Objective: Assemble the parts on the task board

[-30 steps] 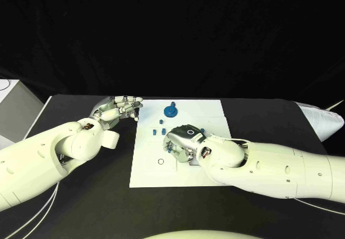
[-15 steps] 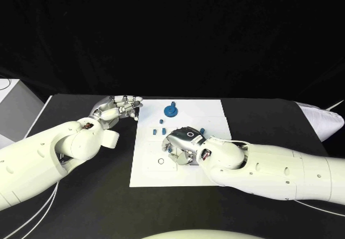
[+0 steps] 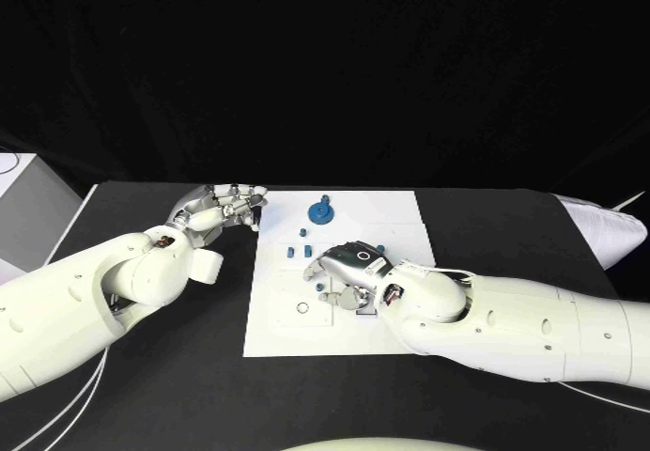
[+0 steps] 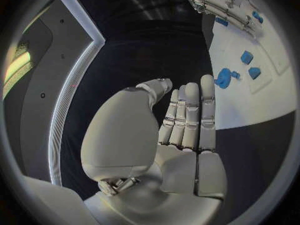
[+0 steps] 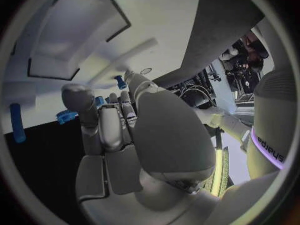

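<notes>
White, flat and rectangular, the task board (image 3: 285, 329) lay at the middle of the black table (image 3: 162, 395), with small blue plastic parts (image 3: 294, 250) scattered over its far half and a round blue wheel-like part (image 3: 321, 209) nearest its far edge. The silver right hand (image 3: 347, 271) was lowered over the board's centre, fingers curled downward; whether a part was pinched could not be told. The silver left hand (image 3: 221, 207), empty with fingers straight and close together, was held at the board's far left corner. A slow, upright seating was judged best. No readable writing was seen on the board.
</notes>
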Action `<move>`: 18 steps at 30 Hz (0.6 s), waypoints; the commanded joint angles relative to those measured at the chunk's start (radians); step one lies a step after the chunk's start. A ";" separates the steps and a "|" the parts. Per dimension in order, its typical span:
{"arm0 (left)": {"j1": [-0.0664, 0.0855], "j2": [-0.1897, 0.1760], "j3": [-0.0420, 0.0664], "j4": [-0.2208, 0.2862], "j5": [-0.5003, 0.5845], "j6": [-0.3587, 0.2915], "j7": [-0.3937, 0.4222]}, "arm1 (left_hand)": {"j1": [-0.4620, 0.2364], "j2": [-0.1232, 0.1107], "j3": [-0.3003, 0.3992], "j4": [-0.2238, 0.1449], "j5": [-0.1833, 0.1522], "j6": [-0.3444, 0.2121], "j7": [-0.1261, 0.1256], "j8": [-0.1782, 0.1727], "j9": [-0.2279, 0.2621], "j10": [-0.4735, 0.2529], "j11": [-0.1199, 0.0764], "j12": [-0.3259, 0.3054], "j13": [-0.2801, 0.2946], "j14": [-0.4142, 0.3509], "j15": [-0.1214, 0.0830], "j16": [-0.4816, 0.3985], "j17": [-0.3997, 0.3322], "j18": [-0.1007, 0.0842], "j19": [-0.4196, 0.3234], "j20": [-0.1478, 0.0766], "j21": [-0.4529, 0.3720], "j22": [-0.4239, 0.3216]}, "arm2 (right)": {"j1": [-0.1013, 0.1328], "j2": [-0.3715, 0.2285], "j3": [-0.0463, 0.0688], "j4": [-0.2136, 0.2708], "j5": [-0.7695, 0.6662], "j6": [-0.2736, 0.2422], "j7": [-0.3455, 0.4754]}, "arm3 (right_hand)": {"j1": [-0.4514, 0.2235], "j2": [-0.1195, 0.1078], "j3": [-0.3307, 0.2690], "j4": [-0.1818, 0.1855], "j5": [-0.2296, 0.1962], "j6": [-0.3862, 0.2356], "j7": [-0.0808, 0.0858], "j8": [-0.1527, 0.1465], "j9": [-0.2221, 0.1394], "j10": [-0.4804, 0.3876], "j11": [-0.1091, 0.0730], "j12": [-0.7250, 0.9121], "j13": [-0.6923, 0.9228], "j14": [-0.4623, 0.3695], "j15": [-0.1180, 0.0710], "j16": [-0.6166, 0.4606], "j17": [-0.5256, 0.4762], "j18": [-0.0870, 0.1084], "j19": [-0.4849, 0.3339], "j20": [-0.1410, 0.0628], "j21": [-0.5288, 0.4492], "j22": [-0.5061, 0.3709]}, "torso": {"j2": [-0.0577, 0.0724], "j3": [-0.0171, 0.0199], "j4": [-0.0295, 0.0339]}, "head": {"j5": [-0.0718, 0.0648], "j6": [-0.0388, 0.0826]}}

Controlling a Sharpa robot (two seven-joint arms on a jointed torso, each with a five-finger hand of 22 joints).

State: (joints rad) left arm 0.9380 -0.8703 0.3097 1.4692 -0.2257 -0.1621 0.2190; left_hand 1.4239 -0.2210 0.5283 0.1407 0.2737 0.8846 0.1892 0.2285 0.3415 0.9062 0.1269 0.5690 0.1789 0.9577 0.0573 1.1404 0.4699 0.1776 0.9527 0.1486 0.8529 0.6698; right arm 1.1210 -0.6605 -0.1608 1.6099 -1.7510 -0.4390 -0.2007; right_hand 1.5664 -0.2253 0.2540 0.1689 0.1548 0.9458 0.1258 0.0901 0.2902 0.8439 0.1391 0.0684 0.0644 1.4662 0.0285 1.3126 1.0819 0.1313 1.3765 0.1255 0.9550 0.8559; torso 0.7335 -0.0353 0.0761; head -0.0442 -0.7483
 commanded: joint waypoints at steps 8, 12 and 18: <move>0.000 0.003 0.001 -0.003 0.004 0.022 0.000 | 0.010 0.002 -0.007 0.001 -0.001 0.006 -0.001 0.002 0.001 -0.008 -0.003 0.003 -0.002 0.000 -0.004 -0.003 -0.001 0.008 0.012 -0.003 -0.001 0.000 | 0.014 -0.082 0.010 0.043 0.091 -0.070 0.035 | 0.072 0.002 -0.002 0.115 0.016 0.003 0.008 -0.013 -0.006 0.079 -0.020 0.055 0.008 0.011 -0.005 0.020 0.012 0.001 0.022 -0.007 0.022 0.032 | 0.000 0.0000 -0.0017 | -0.007 0.011; 0.000 0.006 0.001 -0.006 0.004 0.023 0.001 | 0.010 0.002 -0.007 0.002 -0.001 0.007 -0.001 0.002 0.002 -0.008 -0.003 0.003 -0.002 0.000 -0.004 -0.003 -0.001 0.008 0.013 -0.003 -0.001 -0.001 | 0.039 -0.133 0.020 0.061 0.190 -0.061 0.053 | 0.043 -0.002 0.049 0.114 0.032 0.016 0.022 -0.009 -0.006 0.187 -0.043 0.091 0.011 0.014 -0.024 0.025 0.018 -0.004 0.036 -0.026 0.045 0.059 | -0.001 0.0009 -0.0019 | -0.010 0.015; -0.003 0.009 0.001 -0.011 0.004 0.024 0.001 | 0.009 0.002 -0.008 0.002 0.000 0.007 -0.002 0.002 0.002 -0.007 -0.003 0.004 -0.002 -0.001 -0.004 -0.004 -0.002 0.007 0.013 -0.003 -0.001 -0.001 | 0.091 -0.197 0.027 0.057 0.227 0.034 0.049 | 0.001 -0.030 0.080 0.113 0.035 0.011 0.019 -0.012 -0.006 0.212 -0.048 0.079 0.005 0.023 -0.029 0.043 0.044 -0.009 0.048 -0.034 0.064 0.082 | -0.001 -0.0001 -0.0022 | -0.013 0.018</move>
State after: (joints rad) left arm 0.9357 -0.8641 0.3096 1.4578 -0.2257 -0.1563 0.2154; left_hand 1.4239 -0.2210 0.5255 0.1436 0.2737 0.8846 0.1892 0.2285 0.3423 0.9025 0.1232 0.5690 0.1780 0.9577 0.0573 1.1403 0.4689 0.1776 0.9580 0.1431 0.8530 0.6700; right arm 1.2064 -0.8505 -0.1344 1.6697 -1.5811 -0.4703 -0.1708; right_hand 1.5746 -0.2546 0.3302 0.2843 0.1897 0.9580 0.1464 0.0806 0.2850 1.0611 0.0909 0.1538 0.0710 1.4665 0.0030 1.3504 1.1249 0.1318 1.4183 0.0913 1.0161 0.9373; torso 0.7329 -0.0350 0.0742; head -0.0554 -0.7312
